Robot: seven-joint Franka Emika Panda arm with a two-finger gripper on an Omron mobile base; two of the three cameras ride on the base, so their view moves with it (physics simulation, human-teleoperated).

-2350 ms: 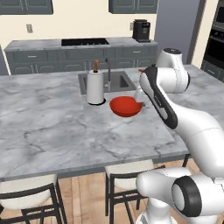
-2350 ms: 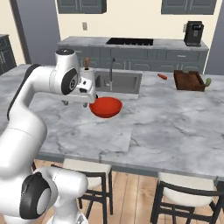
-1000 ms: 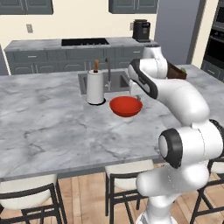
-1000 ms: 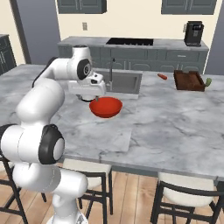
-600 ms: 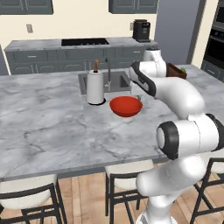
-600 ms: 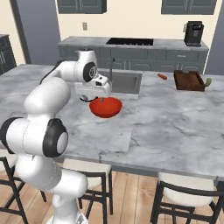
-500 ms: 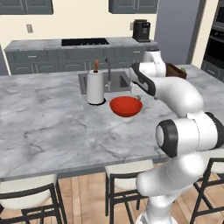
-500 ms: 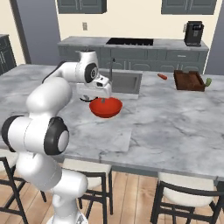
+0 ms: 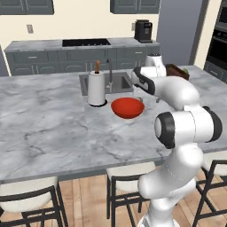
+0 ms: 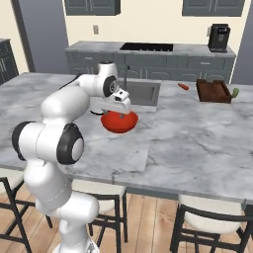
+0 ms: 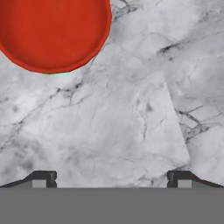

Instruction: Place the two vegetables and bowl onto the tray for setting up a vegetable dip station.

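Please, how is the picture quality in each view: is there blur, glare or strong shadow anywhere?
Left base view: even, soft light, slightly soft rendering, a faint shadow under the red bowl. Right base view: the same flat light; the tray far away is small and coarse. Hand view: marble counter looks smeared, no glare on the bowl, open claw tips sharp.

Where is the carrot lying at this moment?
In the right base view the carrot lies on the far right part of the counter, between the sink and the tray, apart from both.
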